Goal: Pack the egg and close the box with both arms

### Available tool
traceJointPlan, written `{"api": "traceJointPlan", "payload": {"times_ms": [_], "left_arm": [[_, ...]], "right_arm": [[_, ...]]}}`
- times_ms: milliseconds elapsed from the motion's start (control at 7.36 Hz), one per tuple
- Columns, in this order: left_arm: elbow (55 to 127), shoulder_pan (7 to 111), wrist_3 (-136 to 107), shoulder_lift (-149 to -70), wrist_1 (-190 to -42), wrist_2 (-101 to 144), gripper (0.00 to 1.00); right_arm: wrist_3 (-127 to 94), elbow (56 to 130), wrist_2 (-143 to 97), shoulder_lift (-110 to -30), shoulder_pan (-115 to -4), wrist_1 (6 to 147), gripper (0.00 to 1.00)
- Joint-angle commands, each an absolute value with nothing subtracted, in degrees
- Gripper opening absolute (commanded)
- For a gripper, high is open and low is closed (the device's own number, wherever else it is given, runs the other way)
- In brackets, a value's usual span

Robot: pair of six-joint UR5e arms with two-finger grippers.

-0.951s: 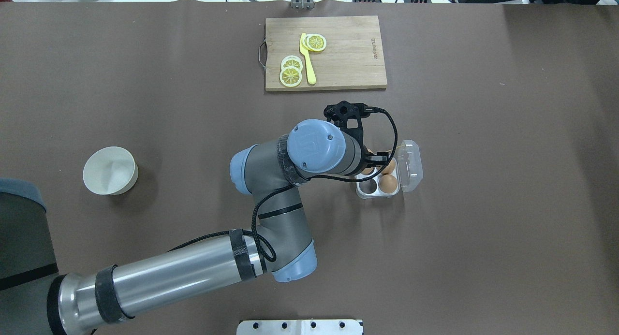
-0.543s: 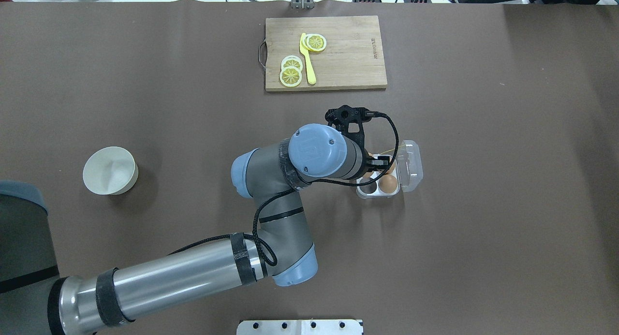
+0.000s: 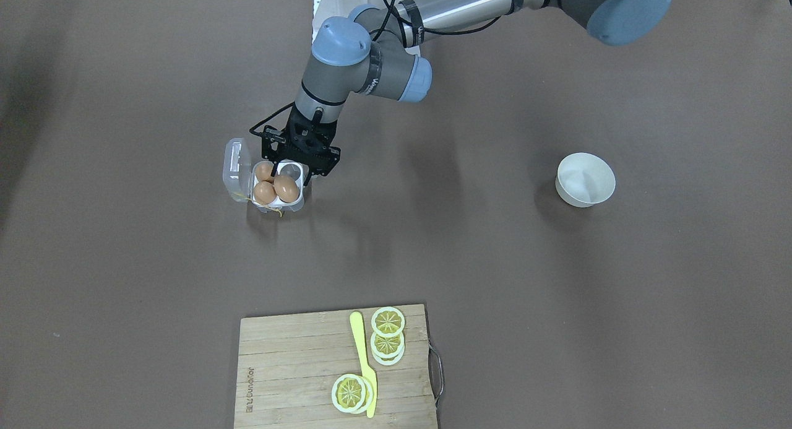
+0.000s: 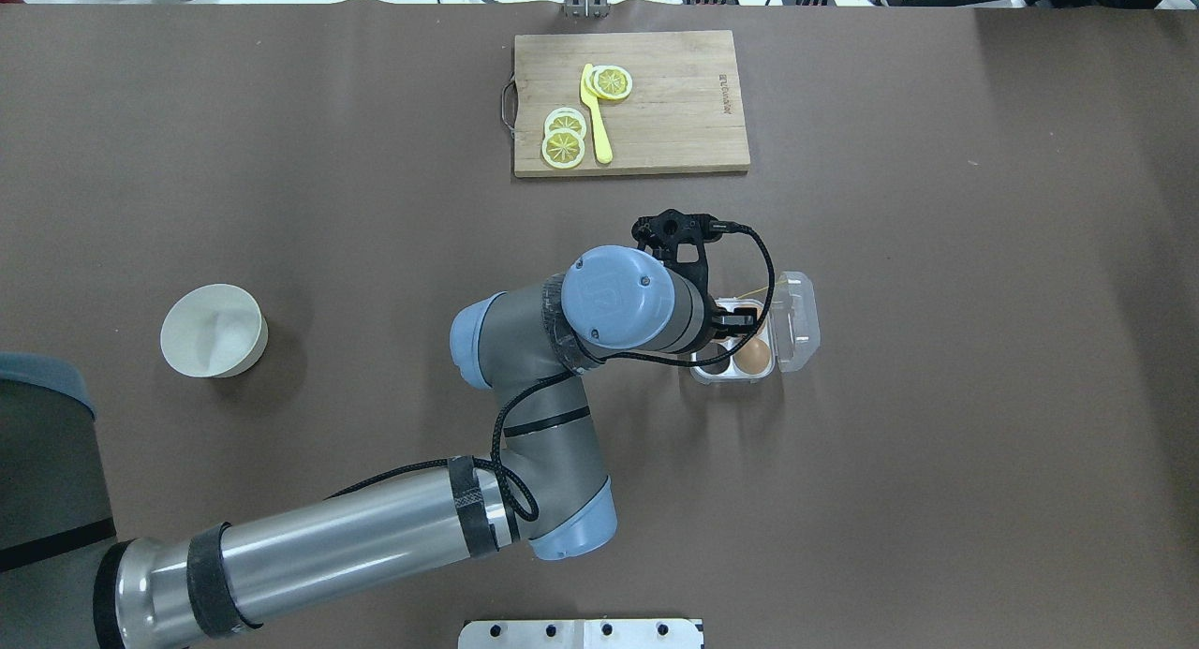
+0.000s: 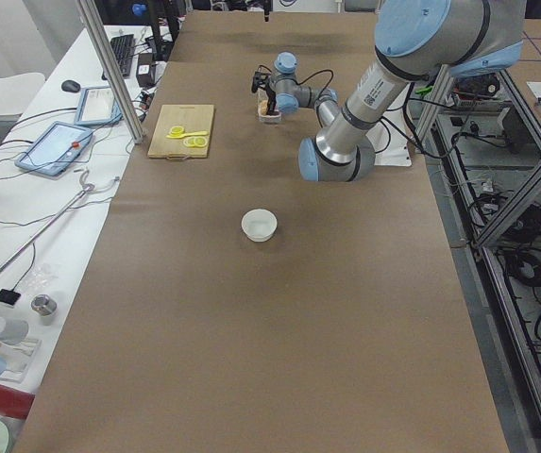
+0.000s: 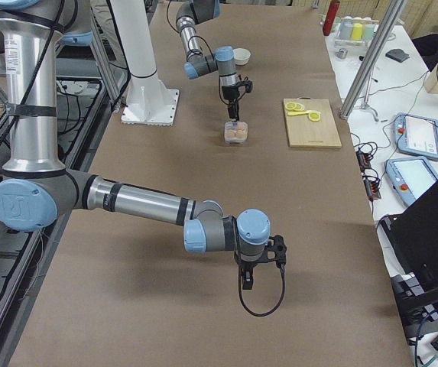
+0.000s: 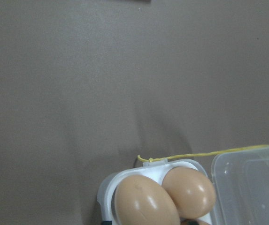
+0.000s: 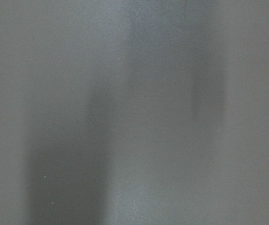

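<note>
The clear box point(image 3: 296, 201) stands open on the brown table, its lid point(image 3: 234, 167) standing up at the side. Three light-brown eggs point(image 3: 286, 187) fill three cells; the cell point(image 3: 291, 168) nearest the robot's left is bare. My left gripper point(image 3: 289, 173) hangs open just above the box, its fingers straddling an egg beside the bare cell, holding nothing. From overhead, its wrist hides most of the box point(image 4: 768, 373); one egg point(image 4: 752, 354) shows. The left wrist view shows two eggs point(image 7: 146, 201) and yellow string point(image 7: 204, 153). My right gripper point(image 6: 255, 267) hovers over bare table far from the box; I cannot tell its state.
A wooden cutting board point(image 4: 674, 96) with lemon slices point(image 4: 564, 136) and a yellow knife point(image 4: 598, 115) lies at the far side. A round white bowl point(image 4: 213, 331) stands to the robot's left. The white base plate point(image 4: 581, 633) is at the near edge.
The left wrist has shifted slightly toward the robot over the box, covering more of the far eggs from overhead. The box and bowl have not moved.
</note>
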State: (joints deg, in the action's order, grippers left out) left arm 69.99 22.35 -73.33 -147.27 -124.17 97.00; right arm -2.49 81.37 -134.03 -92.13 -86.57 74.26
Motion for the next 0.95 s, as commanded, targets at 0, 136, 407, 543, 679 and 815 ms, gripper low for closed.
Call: {"api": "traceJointPlan", "payload": {"times_ms": [0, 136, 407, 543, 679, 815], "left_arm": [[72.58, 22.76, -71.91, -146.96, -123.49, 97.56, 0.86], [73.47, 23.72, -71.63, -146.69, -122.88, 99.56, 0.89], [80.21, 28.36, -70.40, -140.31, -122.08, 108.07, 0.90], [82.68, 31.26, -68.40, -137.75, -121.56, 113.06, 0.91], [86.53, 33.38, -66.46, -134.77, -119.46, 115.55, 0.91], [90.49, 35.66, -63.31, -133.43, -114.40, 118.19, 0.92]], "right_arm": [[-2.55, 81.30, -134.03, -92.11, -86.57, 74.27, 1.00], [-2.55, 81.21, -134.03, -92.11, -86.57, 74.27, 1.00], [-2.64, 81.21, -134.03, -92.28, -86.57, 74.27, 1.00], [-2.64, 81.12, -134.03, -92.29, -86.57, 74.27, 1.00], [-2.64, 80.86, -134.03, -92.20, -86.57, 74.18, 1.00], [-2.64, 80.77, -134.03, -92.11, -86.57, 74.18, 1.00]]}}
